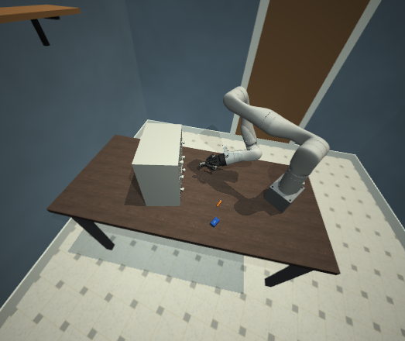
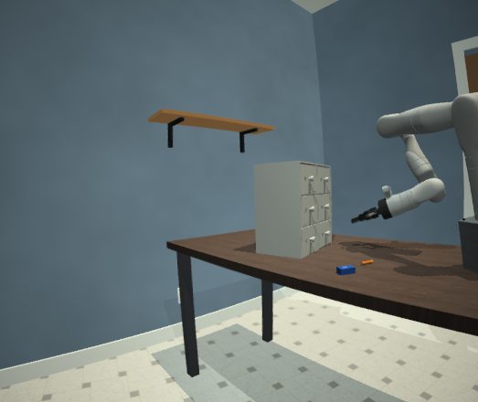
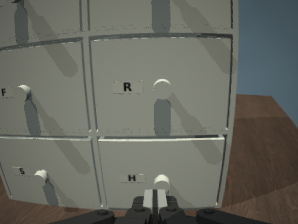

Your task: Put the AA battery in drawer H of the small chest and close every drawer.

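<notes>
The white chest stands upright on the table. Drawer H is at the bottom right in the wrist view; a thin bright strip shows along its top edge, and it looks nearly flush. Its inside is hidden. My gripper is shut and empty, a short way in front of the chest, off the H knob. A small orange cylinder lies on the table; I cannot tell whether it is the AA battery. No other battery-like thing shows.
A blue box lies near the orange cylinder on the table. Drawers R, F and S look pushed in, with knobs sticking out. A wall shelf hangs above and behind the chest.
</notes>
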Controlling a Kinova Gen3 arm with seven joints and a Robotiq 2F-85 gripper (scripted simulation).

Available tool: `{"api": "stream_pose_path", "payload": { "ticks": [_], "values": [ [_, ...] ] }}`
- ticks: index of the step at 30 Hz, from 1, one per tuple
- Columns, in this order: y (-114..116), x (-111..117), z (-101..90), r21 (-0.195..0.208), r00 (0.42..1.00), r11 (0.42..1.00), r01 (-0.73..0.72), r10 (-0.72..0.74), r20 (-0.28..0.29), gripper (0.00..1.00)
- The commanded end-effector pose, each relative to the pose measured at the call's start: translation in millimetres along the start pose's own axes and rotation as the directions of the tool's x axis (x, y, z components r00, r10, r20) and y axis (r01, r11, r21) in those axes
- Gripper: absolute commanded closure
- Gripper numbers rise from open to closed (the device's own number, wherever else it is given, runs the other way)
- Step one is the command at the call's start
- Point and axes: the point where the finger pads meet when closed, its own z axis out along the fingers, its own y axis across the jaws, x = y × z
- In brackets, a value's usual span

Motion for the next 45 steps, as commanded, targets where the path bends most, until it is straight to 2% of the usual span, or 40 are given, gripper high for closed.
{"api": "stream_pose_path", "payload": {
  "ticks": [1,16,29,36,44,45],
  "values": [
    [7,16,-15.3,-0.016,1.0,1.0,0.004,-0.004,-0.003,1.0],
    [7,20,-20.5,-0.016,1.0,1.0,0.004,-0.004,0.003,1.0],
    [7,23,-25.4,-0.016,0.998,1.0,0.004,-0.003,0.058,1.0],
    [7,27,-32.0,-0.016,0.991,1.0,0.004,-0.002,0.131,1.0],
    [7,33,-42.6,-0.016,0.969,1.0,0.004,0.0,0.247,1.0],
    [7,33,-42.6,-0.016,0.969,1.0,0.004,0.0,0.247,1.0]
  ]
}}
